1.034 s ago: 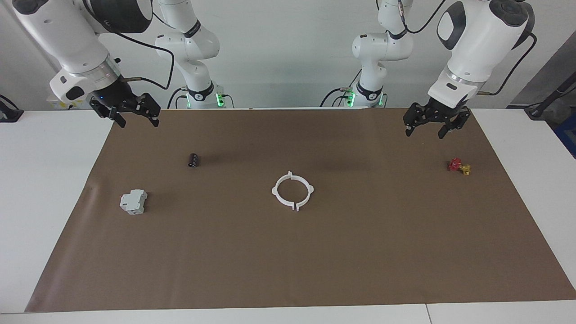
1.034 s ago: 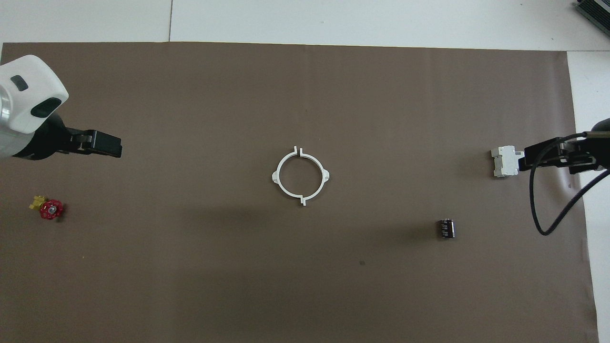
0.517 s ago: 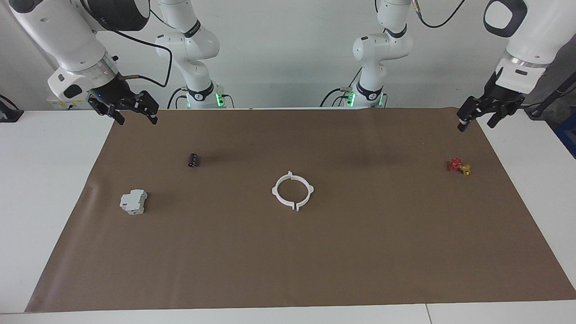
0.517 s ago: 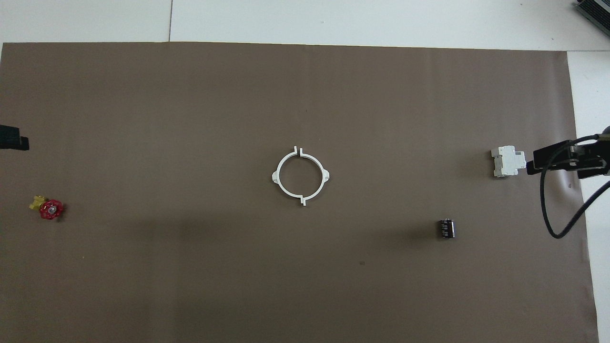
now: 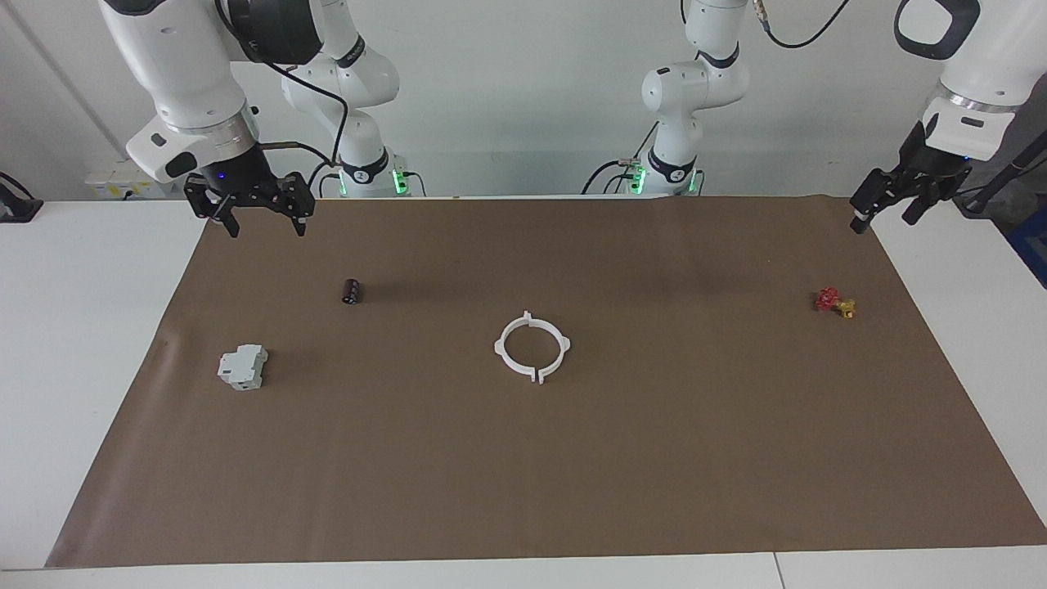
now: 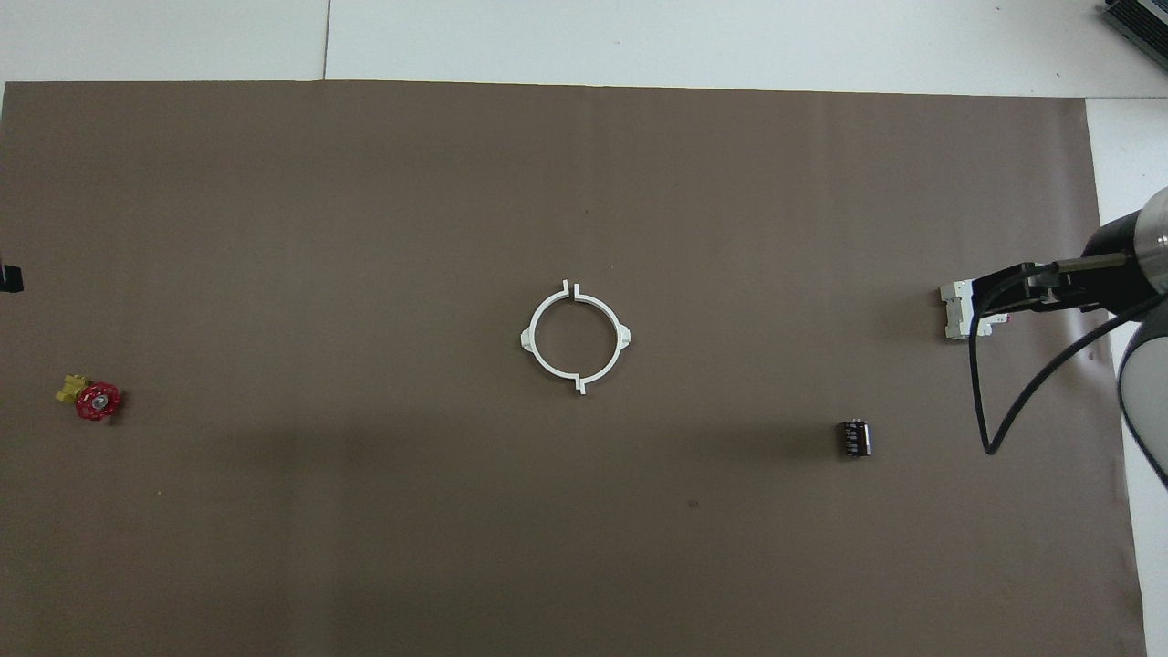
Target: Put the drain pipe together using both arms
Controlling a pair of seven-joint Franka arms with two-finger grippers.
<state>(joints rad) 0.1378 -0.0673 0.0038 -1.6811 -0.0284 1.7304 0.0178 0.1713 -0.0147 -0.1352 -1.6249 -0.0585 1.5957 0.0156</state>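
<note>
Currently the drain pipe (image 5: 532, 348) lies mid-desk, halves together as a ring, roughly midway between both arms. Left tool (image 5: 883, 199) and right tool (image 5: 263, 214) hang open, empty, over opposite mat corners.

A plain pale grey wall (image 5: 523, 98) closes the far end of the scene. Before it stands a white table (image 5: 82, 327), made of panels with thin seams, most of its top covered by a large brown paper sheet (image 5: 654, 458). Even, soft light falls from above. A dark stand (image 5: 1002, 176) leans at the right edge.
</note>
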